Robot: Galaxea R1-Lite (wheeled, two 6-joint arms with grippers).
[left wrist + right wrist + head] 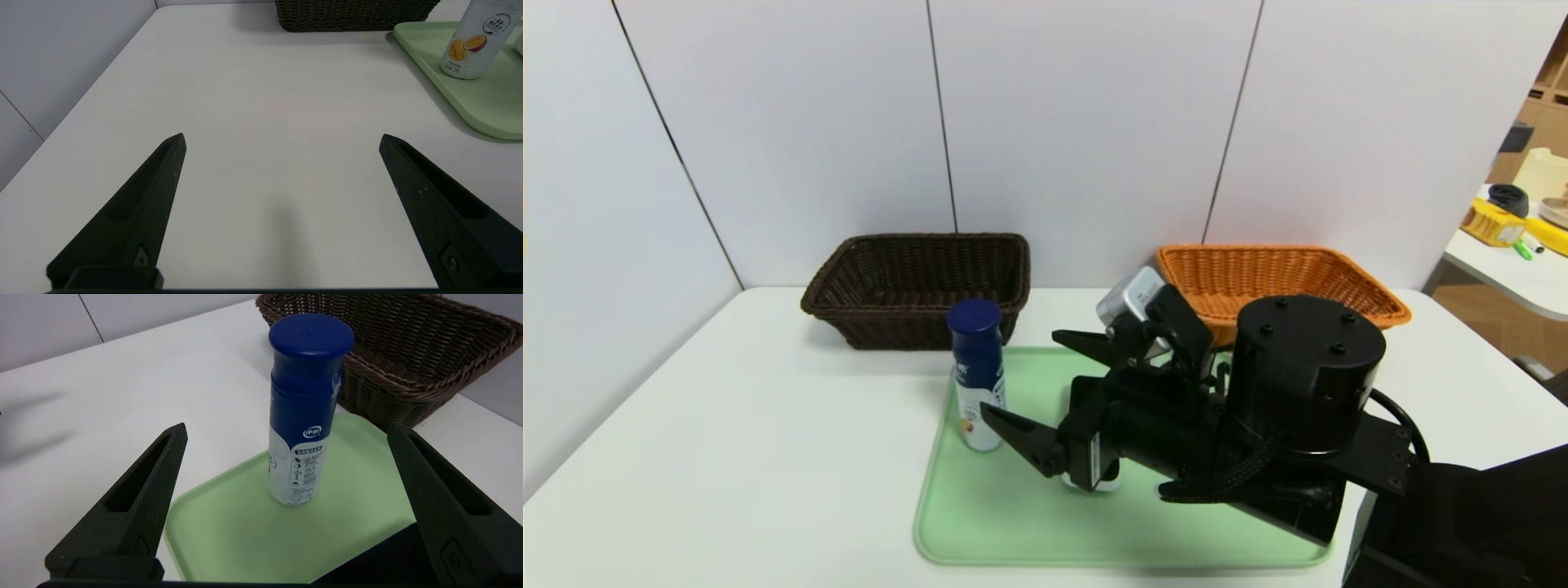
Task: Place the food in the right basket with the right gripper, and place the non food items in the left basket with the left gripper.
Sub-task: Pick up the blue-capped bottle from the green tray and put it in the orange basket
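Note:
The food, a white bottle with a tall dark blue cap, stands upright at the left edge of a green tray. My right gripper hovers low over the tray, open and pointing left at the bottle. In the right wrist view the bottle stands just ahead of the spread fingers, in line with the gap and untouched. The left basket sits behind the bottle, the right basket at the back right. My left gripper is open over bare table, out of the head view. The right arm hides the non food items.
The white table carries everything; grey wall panels close it in at the back and left. A sliver of something pale shows under the right gripper; I cannot tell what it is. Another table with clutter stands far right.

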